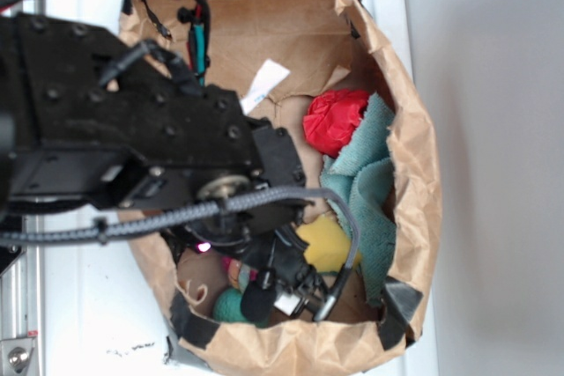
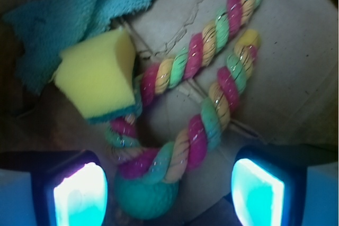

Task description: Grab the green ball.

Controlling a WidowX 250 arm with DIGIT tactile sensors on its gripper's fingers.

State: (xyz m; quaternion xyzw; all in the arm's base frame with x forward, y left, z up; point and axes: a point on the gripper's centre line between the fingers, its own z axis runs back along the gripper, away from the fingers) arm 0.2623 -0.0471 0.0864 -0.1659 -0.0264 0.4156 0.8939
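Inside the brown paper bag (image 1: 414, 173), the green ball (image 2: 145, 197) lies under the bend of the twisted rope toy (image 2: 204, 86). The gripper (image 2: 169, 189) hangs over the ball, jaws wide. The yellow sponge (image 2: 98, 75) touches the rope, below the teal cloth (image 2: 69, 9).

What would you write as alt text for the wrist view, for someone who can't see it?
Seen from the robot's wrist, the open tool hangs over a small green ball lying between its two glowing fingertips, partly under a bent pink, yellow and green twisted rope. A yellow sponge sits to the left, with a teal cloth behind it, all on brown paper.
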